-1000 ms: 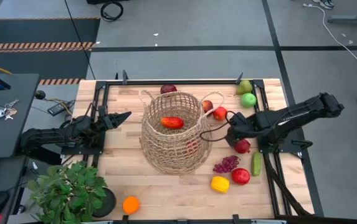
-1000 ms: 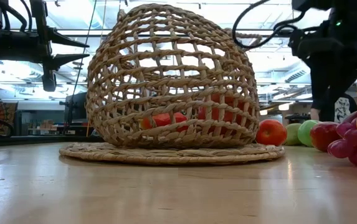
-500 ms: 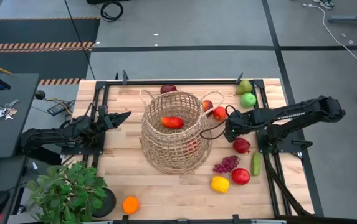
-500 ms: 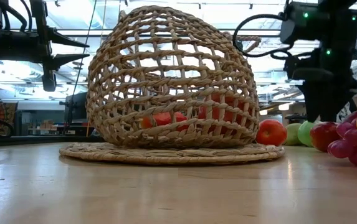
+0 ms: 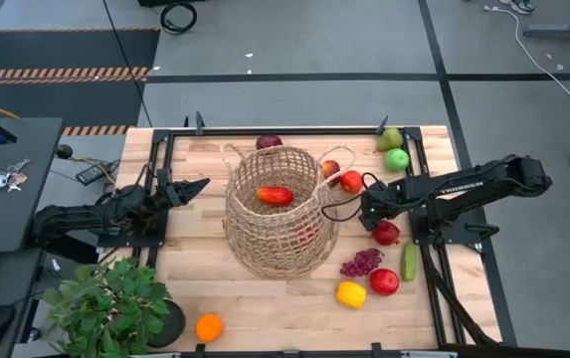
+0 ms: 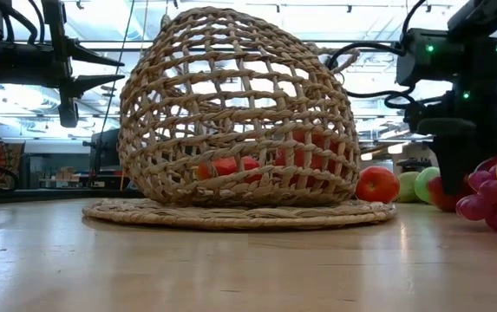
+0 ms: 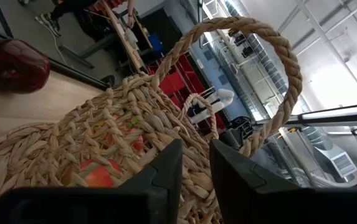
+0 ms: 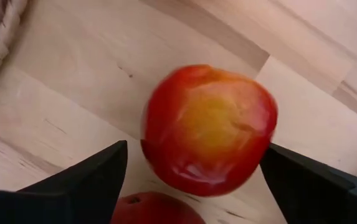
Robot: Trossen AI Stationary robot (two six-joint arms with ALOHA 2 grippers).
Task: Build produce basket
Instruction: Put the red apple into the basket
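Observation:
The tan wicker basket (image 5: 280, 214) rests on the table's middle, with a red pepper (image 5: 275, 195) and other red produce inside. My right gripper (image 5: 364, 201) is just right of it, pointing down and open. In the right wrist view its fingers (image 8: 194, 151) stand on either side of a red-and-yellow apple (image 8: 209, 127) without touching it. A second red apple (image 8: 156, 211) lies close by. My left gripper (image 5: 200, 186) waits partly open in the air left of the basket, pointing at it (image 7: 194, 165).
More produce lies right of the basket: a dark red apple (image 5: 386, 233), grapes (image 5: 361, 263), a cucumber (image 5: 408, 262), a yellow fruit (image 5: 350, 294) and a red apple (image 5: 384, 281). A pear (image 5: 391, 139) and green apple (image 5: 396, 159) sit far right. A potted plant (image 5: 115, 303) and orange (image 5: 208, 327) are near left.
My right gripper has come down toward the table and moved a little toward the basket, ending over the red apples beside it. The basket and the produce have kept their places.

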